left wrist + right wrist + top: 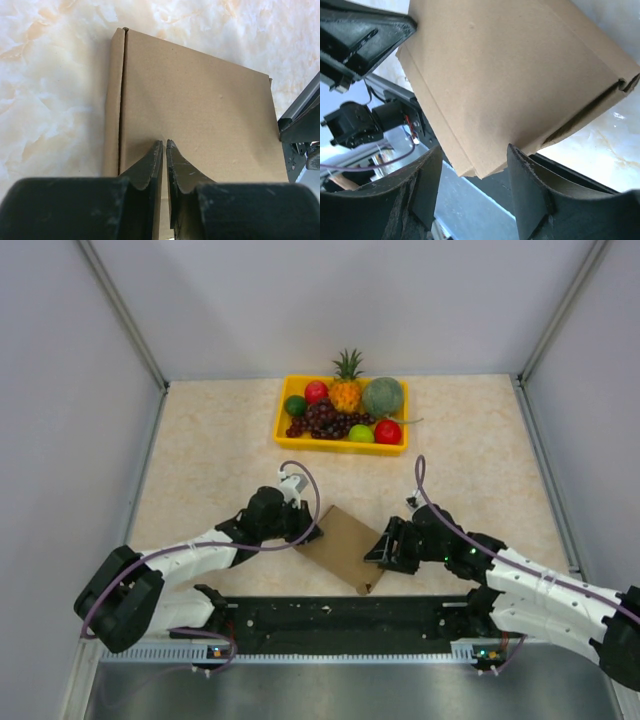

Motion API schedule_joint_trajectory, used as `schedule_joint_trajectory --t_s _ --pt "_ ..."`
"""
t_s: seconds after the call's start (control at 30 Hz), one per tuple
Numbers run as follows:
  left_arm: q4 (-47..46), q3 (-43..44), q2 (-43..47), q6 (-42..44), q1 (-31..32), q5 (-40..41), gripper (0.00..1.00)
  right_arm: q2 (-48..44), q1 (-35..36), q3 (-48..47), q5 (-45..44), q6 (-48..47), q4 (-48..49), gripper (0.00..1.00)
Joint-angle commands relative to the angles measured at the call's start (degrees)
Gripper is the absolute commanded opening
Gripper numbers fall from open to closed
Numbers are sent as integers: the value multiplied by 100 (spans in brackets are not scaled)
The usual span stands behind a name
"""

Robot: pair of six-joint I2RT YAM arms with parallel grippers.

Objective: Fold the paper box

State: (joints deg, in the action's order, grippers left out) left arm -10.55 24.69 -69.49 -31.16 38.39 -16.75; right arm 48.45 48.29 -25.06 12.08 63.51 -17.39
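From my station, the paper box (343, 540) lies closed and flat at the middle of the table's (200, 460) near edge, turned cornerwise, with its nearest corner reaching the rail. It is plain matte brown cardboard with crisp creases and a dark slot along one side. The left gripper (164, 142) is all but closed against its left edge, probably to pin it; I cannot tell whether a layer is pinched. The right gripper (475, 149) stands open astride the near corner, gripping nothing, likely poised to press or release.
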Motion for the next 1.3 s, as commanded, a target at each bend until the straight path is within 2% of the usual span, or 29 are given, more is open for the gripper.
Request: schedule_joint_trajectory --t_s 0.0,0.17,0.33,0.5,0.73,1.03,1.13,1.27 --pt "114 124 -12 39 63 -56 13 -46 57 71 -82 672 -19 54" --pt "184 185 -47 66 63 -65 13 -107 57 71 -337 725 -378 50" --pt "193 150 24 57 63 -56 13 -414 57 -166 -540 373 -1047 63" --pt "176 142 -20 66 63 -56 13 -661 57 9 -339 513 -1179 61" --pt "141 133 -47 57 81 -100 13 -591 84 291 -197 803 -399 58" --pt "114 106 -73 13 116 -126 13 288 312 449 -109 1287 1043 57" --pt "71 80 -108 -31 133 -170 13 183 339 721 -302 1699 1412 57" --pt "-52 -7 -161 -110 221 -179 13 -247 374 1195 -916 2690 1597 57"
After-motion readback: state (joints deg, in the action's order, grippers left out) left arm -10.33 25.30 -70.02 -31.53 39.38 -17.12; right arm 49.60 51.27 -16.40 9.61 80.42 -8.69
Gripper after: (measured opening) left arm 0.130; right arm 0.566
